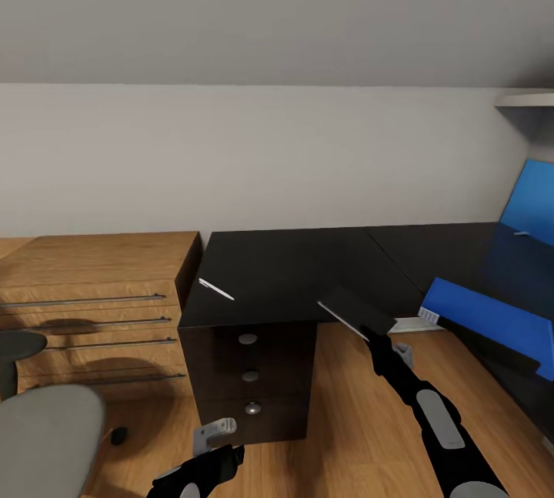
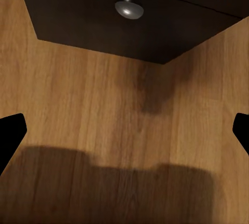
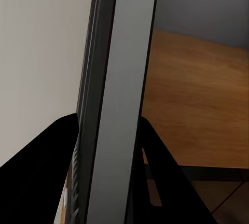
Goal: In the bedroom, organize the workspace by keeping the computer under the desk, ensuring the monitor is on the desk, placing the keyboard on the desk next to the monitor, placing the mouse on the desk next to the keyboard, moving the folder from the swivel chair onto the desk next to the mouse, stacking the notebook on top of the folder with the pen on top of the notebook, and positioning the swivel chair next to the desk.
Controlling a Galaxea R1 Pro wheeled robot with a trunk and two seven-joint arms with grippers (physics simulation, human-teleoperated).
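A slim dark notebook [image 1: 358, 312] is held edge-on between the closed fingers of the right gripper [image 1: 377, 338], above the front edge of the black desk [image 1: 308, 267]. The left gripper [image 1: 217, 440] is spread wide over wooden floor. No readable writing is seen.
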